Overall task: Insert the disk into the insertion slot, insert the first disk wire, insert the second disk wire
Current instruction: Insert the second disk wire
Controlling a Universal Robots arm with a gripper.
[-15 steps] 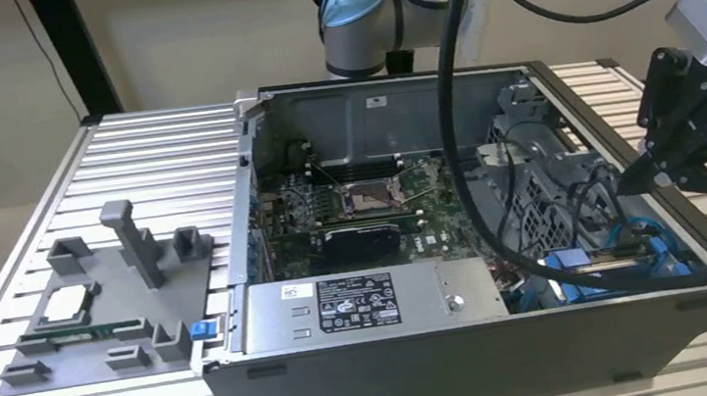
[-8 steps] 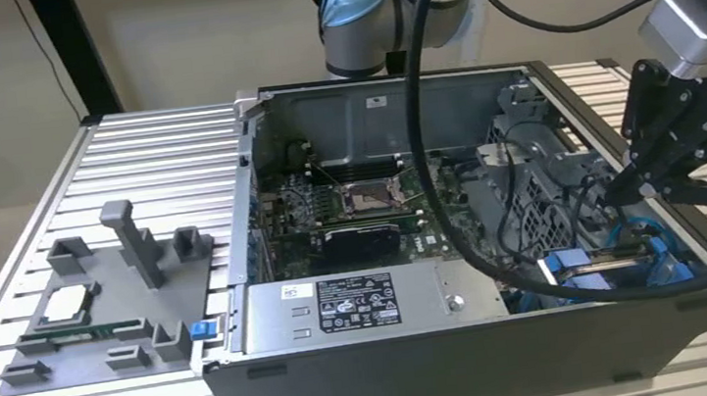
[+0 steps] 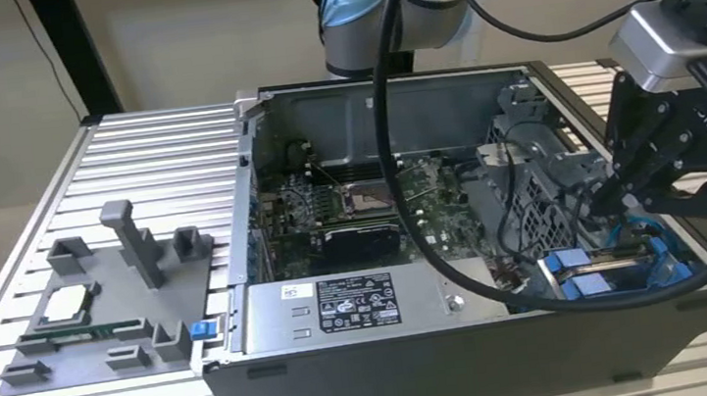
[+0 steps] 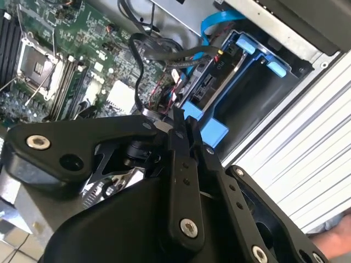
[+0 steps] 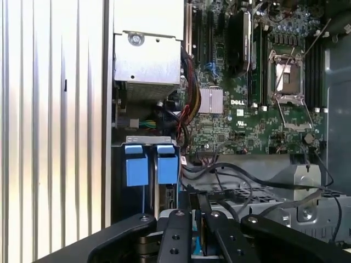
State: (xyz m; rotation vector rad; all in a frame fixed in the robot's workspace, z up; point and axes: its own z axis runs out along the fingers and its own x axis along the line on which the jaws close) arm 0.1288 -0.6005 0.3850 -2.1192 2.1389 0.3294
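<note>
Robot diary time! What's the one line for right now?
gripper: shut, above disk | disk: seated in insertion slot | cables: loose beside it

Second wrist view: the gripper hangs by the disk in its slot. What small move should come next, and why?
Probably a slight descent toward the disk's edge. The disk already sits in the slot, the gripper hangs just above it, and the black wires beside it look unplugged, though their ends are hard to see.
</note>
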